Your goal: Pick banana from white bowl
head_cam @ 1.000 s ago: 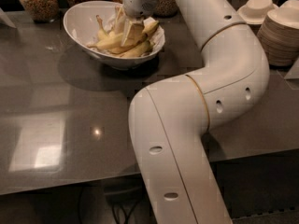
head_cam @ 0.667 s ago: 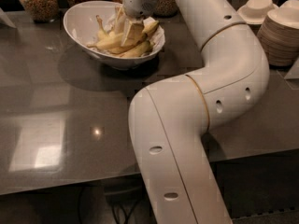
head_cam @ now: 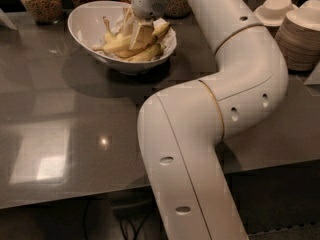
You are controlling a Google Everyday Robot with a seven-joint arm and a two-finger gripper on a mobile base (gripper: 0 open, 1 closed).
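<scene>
The white bowl (head_cam: 82, 15) stands at the back left of the grey table. It holds several yellow bananas (head_cam: 114, 45) lying in a pile, with one stem sticking up at the left. My gripper (head_cam: 136, 34) reaches down into the bowl from above and sits in the middle of the pile, touching the bananas. The bananas under it are partly hidden.
My own white arm (head_cam: 200, 134) bends across the middle and right of the view. Glass jars (head_cam: 40, 1) stand behind the bowl. A stack of plates (head_cam: 300, 39) and a small cream bowl (head_cam: 276, 6) stand at the back right. The dark grey table (head_cam: 60, 134) reflects light.
</scene>
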